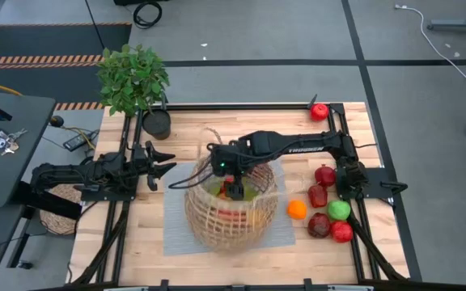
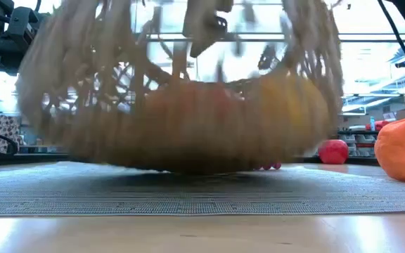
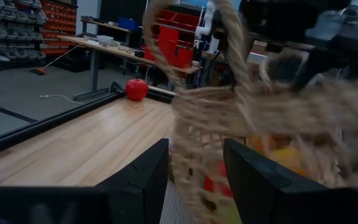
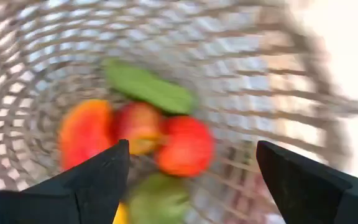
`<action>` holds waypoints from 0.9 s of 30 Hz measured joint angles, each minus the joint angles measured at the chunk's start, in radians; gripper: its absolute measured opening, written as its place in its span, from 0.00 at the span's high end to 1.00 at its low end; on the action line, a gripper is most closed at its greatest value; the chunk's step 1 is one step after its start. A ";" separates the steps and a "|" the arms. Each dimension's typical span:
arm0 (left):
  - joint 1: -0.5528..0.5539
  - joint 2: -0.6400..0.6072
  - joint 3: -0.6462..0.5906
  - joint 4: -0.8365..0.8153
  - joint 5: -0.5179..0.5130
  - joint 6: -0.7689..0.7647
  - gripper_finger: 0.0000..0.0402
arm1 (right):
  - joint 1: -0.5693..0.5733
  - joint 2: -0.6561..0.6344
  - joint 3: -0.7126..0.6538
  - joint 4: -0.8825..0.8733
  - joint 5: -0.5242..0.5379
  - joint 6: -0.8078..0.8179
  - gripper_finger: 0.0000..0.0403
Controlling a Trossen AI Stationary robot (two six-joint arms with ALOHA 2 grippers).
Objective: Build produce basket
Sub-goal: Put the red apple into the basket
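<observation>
The tan wicker basket is moving just above a grey mat in the middle of the table. Inside it lies produce: red and orange fruits and green pieces. My right gripper hangs open above the basket's mouth, pointing steeply down, with nothing between its fingers. More produce lies on the table's right side: an orange one, a green one and dark red ones. A single red fruit sits at the far right corner. My left gripper waits open at the left, level, short of the basket.
A leafy potted plant in a black pot stands at the table's far left corner. A flat woven disc lies beside the left arm's base. Black rails frame the table. Bare wood lies in front of the mat.
</observation>
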 joint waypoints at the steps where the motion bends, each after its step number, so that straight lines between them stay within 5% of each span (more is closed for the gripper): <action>1: 0.000 0.000 0.000 0.000 0.000 0.000 0.60 | 0.000 0.000 -0.001 -0.011 0.028 -0.001 0.12; 16: 0.000 0.000 0.000 0.000 0.000 0.000 0.60 | -0.030 -0.016 -0.008 -0.167 0.260 0.015 0.14; 27: 0.000 0.000 0.000 -0.001 0.000 0.000 0.60 | -0.049 -0.015 -0.002 -0.216 0.588 0.050 0.14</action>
